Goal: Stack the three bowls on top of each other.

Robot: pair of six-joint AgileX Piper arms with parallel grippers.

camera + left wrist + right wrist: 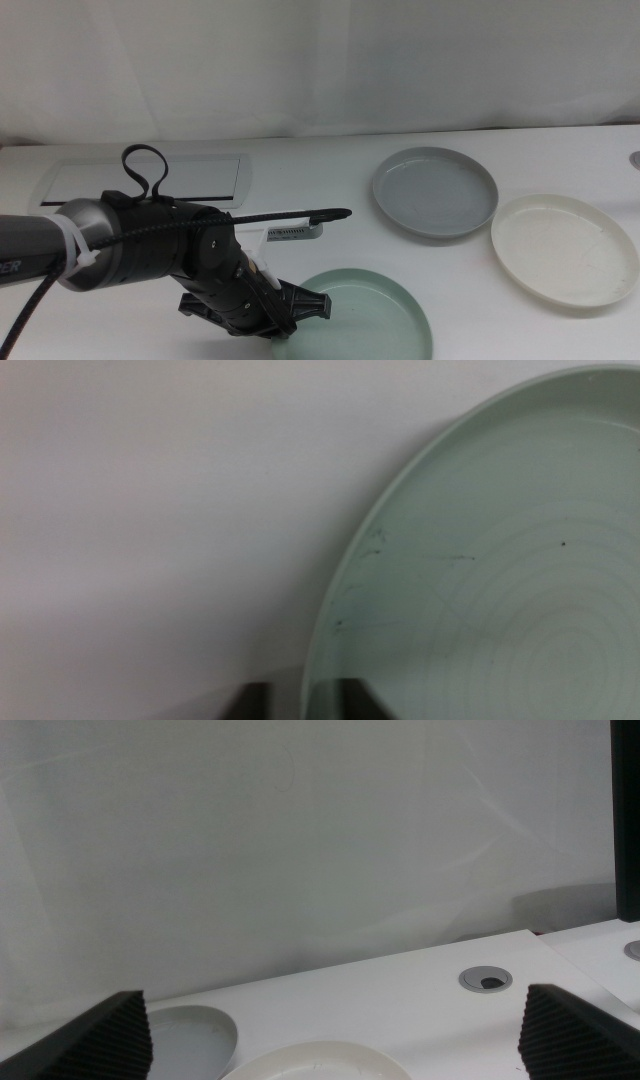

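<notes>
- Three bowls lie apart on the table (300,150): green bowl (365,320) nearest the camera, grey bowl (435,190) farther back, white bowl (565,248) to its right.
- A white panel (150,180) sits far left, clear of them.
- Left gripper (295,308) is at the green bowl's left rim; its wrist view shows a jaw on each side of the rim, opening.
- Right gripper (330,1040) hangs spread wide; its view shows a round grommet (486,980).
</notes>
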